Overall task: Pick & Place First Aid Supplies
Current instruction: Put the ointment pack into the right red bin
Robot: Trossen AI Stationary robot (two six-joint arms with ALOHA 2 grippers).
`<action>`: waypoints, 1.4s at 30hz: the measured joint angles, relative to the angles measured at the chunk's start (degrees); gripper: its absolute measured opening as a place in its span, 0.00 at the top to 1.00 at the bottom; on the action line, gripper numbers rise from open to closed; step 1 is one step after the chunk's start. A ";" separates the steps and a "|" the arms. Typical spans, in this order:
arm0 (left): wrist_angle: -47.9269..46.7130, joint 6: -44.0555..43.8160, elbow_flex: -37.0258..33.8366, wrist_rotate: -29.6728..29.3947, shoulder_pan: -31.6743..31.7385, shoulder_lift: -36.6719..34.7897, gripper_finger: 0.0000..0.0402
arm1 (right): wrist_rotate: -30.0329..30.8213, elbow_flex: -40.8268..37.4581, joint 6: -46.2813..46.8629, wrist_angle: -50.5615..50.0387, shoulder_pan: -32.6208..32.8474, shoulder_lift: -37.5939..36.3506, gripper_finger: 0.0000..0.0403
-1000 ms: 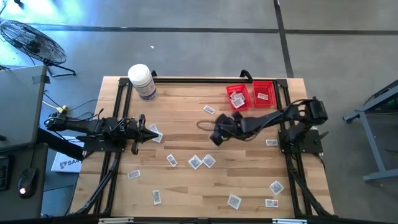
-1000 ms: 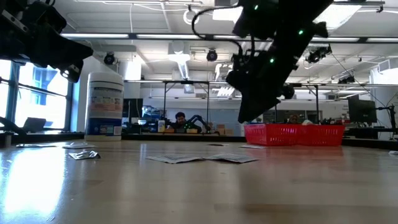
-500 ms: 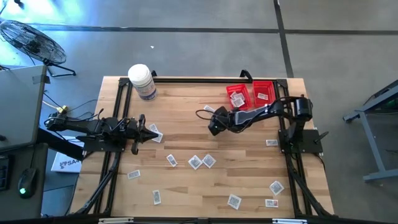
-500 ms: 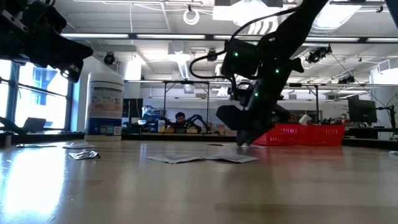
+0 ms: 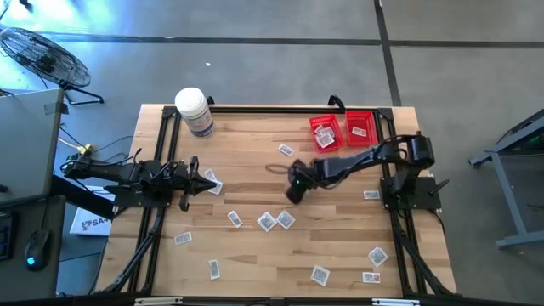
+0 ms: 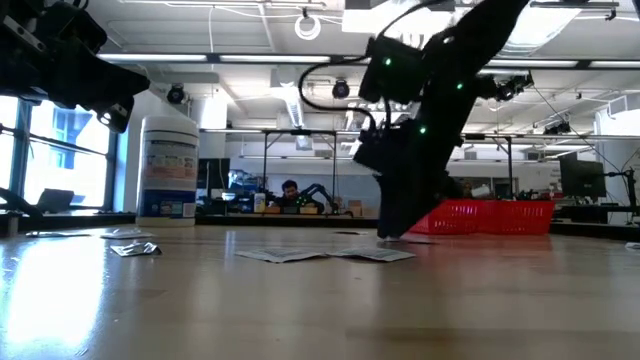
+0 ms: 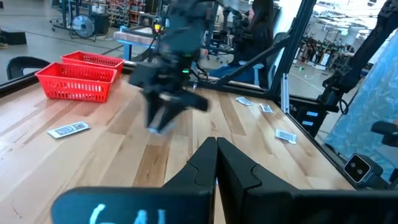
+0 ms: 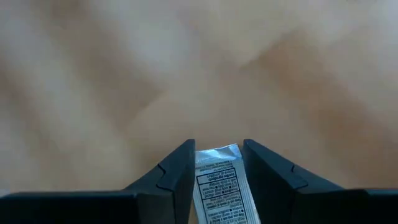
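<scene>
The right gripper [image 8: 216, 163] pinches a packet [image 8: 219, 180]; it looks light, thin and bendy. The left gripper [image 7: 216, 163] is pressed together.

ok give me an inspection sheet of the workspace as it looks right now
Surface: wooden table with a black frame.
Job's things: white packets scattered over the table; more lie in the two red baskets.
Clutter: white bottle at a far corner.
Grippers: right gripper low over mid-table, a packet between its fingers; left gripper waits at the left side, fingers shut.
Cables: black loop at the right arm; wires beside the left arm's base.
Surroundings: floor fan top left; a seated person far behind.
</scene>
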 joint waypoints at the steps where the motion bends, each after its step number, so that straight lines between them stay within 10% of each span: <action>1: 0.00 0.00 0.00 0.00 0.00 -0.01 1.00 | -0.41 -0.03 -0.29 -0.10 0.85 -0.69 0.68; 15: -0.02 0.00 0.00 0.00 0.00 -0.01 1.00 | 2.06 0.02 -19.43 0.29 6.75 -5.40 0.68; 42: 0.00 0.00 0.00 0.02 0.00 0.00 1.00 | -2.65 0.35 -24.83 -0.13 5.31 1.75 0.68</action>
